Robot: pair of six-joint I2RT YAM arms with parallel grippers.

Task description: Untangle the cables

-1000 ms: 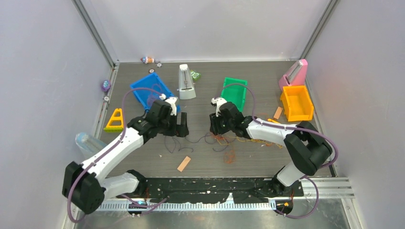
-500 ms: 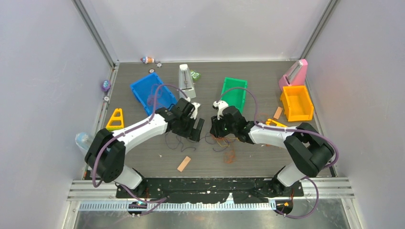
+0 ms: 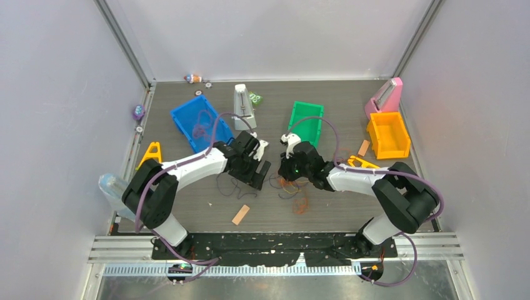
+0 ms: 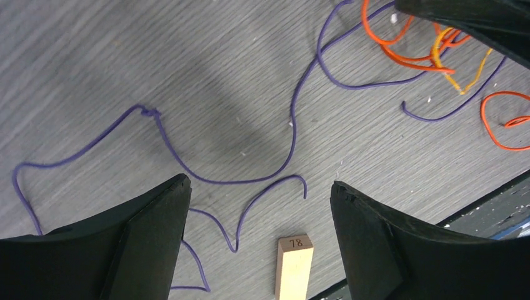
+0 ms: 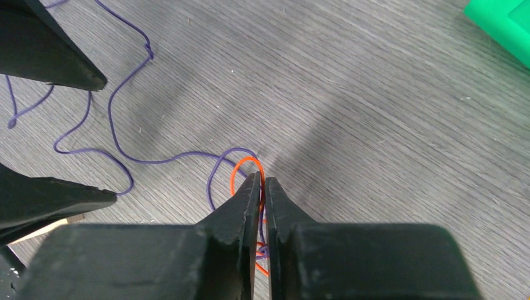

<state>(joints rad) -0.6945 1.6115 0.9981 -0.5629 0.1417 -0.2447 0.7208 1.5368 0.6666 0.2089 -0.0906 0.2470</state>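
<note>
Thin purple cable winds over the grey table, and orange cables lie tangled with it further right. In the top view the tangle lies between the two arms. My left gripper is open and empty, low over loops of purple cable; it also shows in the top view. My right gripper is shut on an orange cable loop, with a purple strand running away to the left. It shows in the top view too.
A tan wooden stick marked 78 lies just in front of my left fingers, also in the top view. Behind are a blue bin, a white metronome, a green bin, an orange bin and a yellow triangle.
My left arm has swung right towards the centre and now hovers over the purple cable. My right gripper has closed on the tangle.
</note>
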